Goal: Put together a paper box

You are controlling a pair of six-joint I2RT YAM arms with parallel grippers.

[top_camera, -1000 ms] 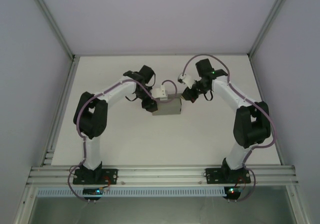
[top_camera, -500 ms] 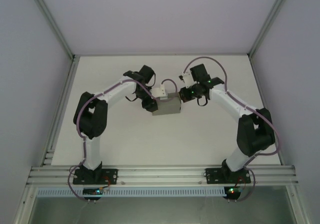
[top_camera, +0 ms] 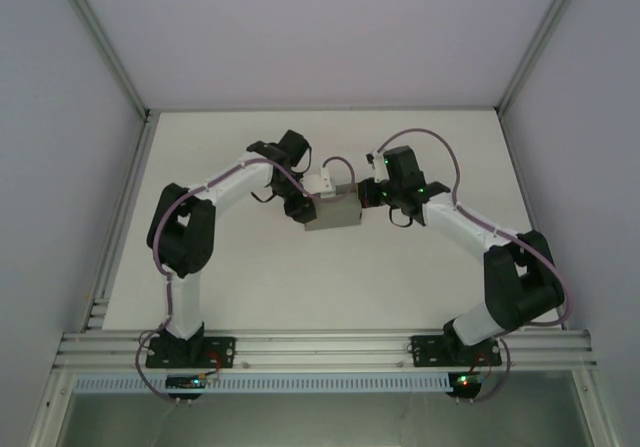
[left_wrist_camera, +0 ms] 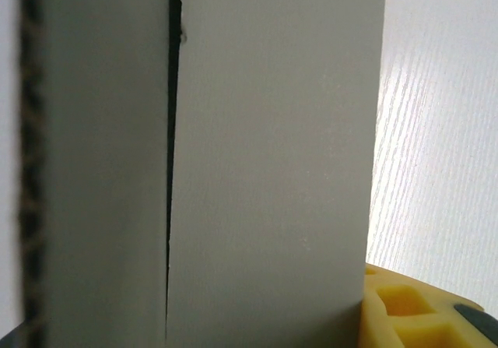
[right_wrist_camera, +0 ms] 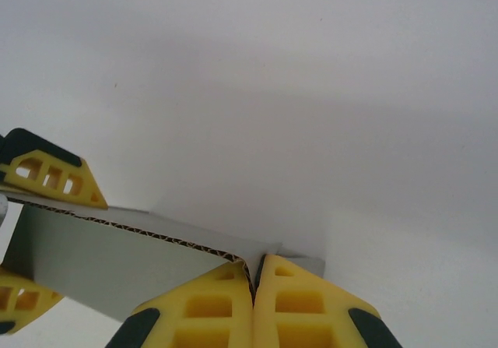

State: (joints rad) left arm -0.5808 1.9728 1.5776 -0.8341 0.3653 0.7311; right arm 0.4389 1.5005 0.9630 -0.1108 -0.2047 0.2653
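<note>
The paper box (top_camera: 335, 214) is a small grey card box near the middle of the white table (top_camera: 250, 267). My left gripper (top_camera: 321, 196) is shut on its left end. In the left wrist view the box's grey wall (left_wrist_camera: 272, 153) stands between the jaws, with one yellow finger (left_wrist_camera: 405, 309) beside it and a dark slit between two panels. My right gripper (top_camera: 367, 195) is at the box's right end. In the right wrist view its tips (right_wrist_camera: 254, 261) are shut, touching the corner where the box's corrugated edge (right_wrist_camera: 156, 235) ends. The left gripper's fingers (right_wrist_camera: 53, 174) straddle the far end.
White walls and an aluminium frame (top_camera: 110, 67) enclose the table on three sides. The rail (top_camera: 320, 349) carrying both arm bases runs along the near edge. Bare table lies in front of the box and behind it.
The right gripper has turned, staying shut at the box's right end. The left gripper and the box have stayed still.
</note>
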